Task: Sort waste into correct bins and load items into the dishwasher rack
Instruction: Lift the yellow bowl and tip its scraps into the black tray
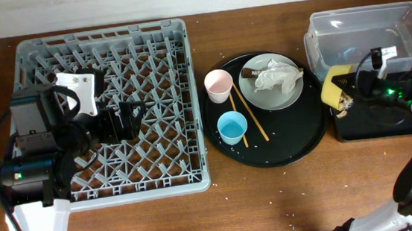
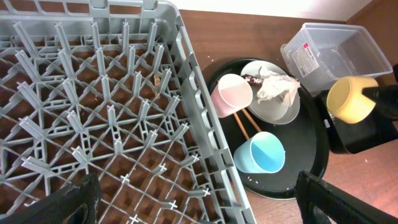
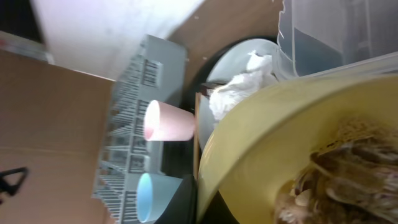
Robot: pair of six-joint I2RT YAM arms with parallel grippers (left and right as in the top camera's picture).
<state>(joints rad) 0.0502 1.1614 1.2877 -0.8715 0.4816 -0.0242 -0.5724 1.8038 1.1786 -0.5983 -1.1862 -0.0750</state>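
While seemingly gripped, yellow bowl (image 1: 336,87) tilts above rectangular black tray (image 1: 371,126).

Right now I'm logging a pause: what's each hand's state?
Left hand: open, empty, above the dishwasher rack.
Right hand: closed on the yellow bowl.

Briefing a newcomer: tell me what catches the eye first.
The big grey rack fills the left. At far right a yellow bowl of scraps hangs tipped beside the clear tub. Between them a round black tray carries a pink cup, blue cup and napkin-topped plate.
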